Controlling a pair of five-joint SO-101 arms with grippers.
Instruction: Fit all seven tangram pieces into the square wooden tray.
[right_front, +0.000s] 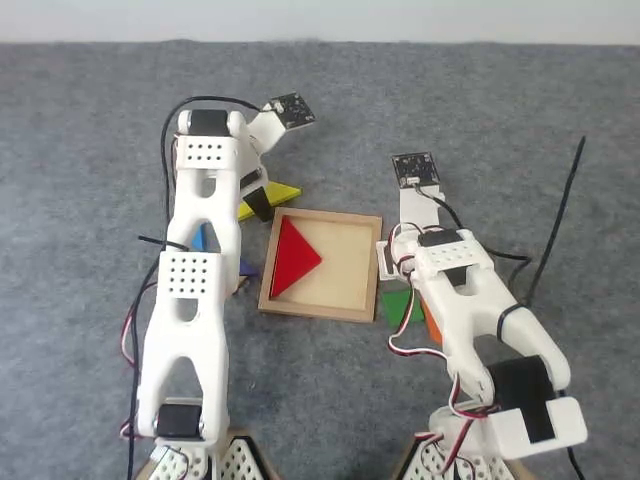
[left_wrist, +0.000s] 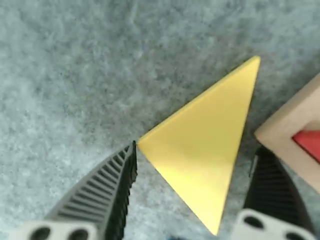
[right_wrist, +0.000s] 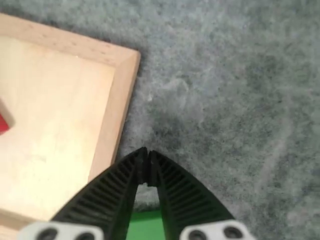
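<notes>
A high view looks down on a grey felt-covered table (right_front: 520, 110) with two white robot arms rising from the lower edge of the frame. At the centre lies the square wooden tray (right_front: 348, 262). A large red triangle piece (right_front: 292, 257) lies flat in its left half, and the rest of the tray floor is bare wood.

Just above the tray's upper left corner, a yellow triangle piece (right_front: 283, 193) lies on the felt. The left gripper (right_front: 258, 202) hangs over it. In the left wrist view, this gripper (left_wrist: 196, 150) is spread wide, one ribbed finger on each side of the yellow triangle (left_wrist: 205, 145). It has hold of nothing. One fingertip sits just beside a corner of the triangle, and the other is near the tray's wooden corner (left_wrist: 290, 127).

The right gripper (right_front: 388, 262) sits against the tray's right edge. In the right wrist view, its fingertips (right_wrist: 145, 152) are pressed together with nothing between them, over felt just beside the tray rim (right_wrist: 117, 115).

A green piece (right_front: 398, 305) and an orange piece (right_front: 432, 325) lie partly hidden under the right arm, lower right of the tray. A blue piece (right_front: 200, 238) and a darker blue piece (right_front: 246, 268) show beside the left arm, left of the tray.
</notes>
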